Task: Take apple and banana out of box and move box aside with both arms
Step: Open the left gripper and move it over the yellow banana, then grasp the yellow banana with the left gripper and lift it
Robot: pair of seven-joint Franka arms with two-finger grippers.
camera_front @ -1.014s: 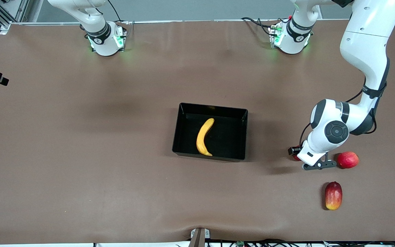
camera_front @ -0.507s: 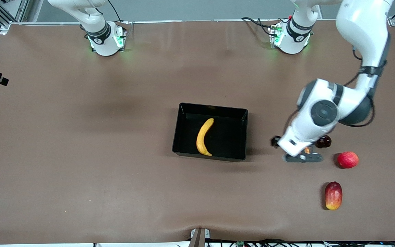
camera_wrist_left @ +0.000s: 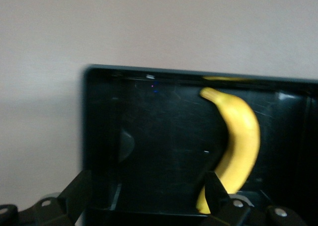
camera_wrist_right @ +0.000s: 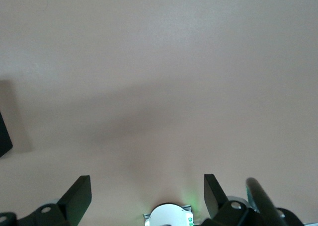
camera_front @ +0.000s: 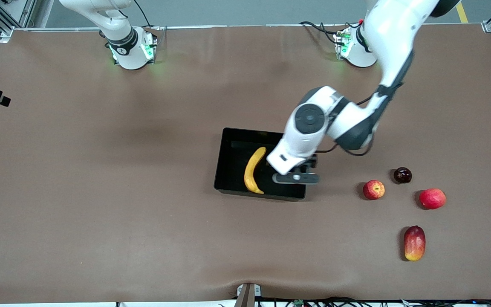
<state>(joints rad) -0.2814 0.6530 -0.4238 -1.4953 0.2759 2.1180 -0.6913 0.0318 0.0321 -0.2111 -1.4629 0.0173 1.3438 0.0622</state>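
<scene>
The black box (camera_front: 232, 166) sits mid-table with the yellow banana (camera_front: 252, 170) lying in it. My left gripper (camera_front: 295, 178) hangs over the box's end toward the left arm's end of the table, open and empty. In the left wrist view its fingers (camera_wrist_left: 79, 186) stand wide apart over the box (camera_wrist_left: 149, 136), with the banana (camera_wrist_left: 238, 136) by one finger. The small red apple with yellow streaks (camera_front: 373, 189) lies on the table beside the box, toward the left arm's end. My right gripper (camera_wrist_right: 147, 184) is open and empty above bare table, at the left edge of the front view.
A dark plum (camera_front: 402, 175), a red round fruit (camera_front: 432, 198) and a red-yellow mango (camera_front: 414, 243) lie near the apple, toward the left arm's end. The right arm's base (camera_front: 128, 47) stands at the table's back edge.
My left arm swung from over the apple to over the box, its gripper empty. The apple, earlier hidden under the gripper, stays on the table. The right arm has not moved.
</scene>
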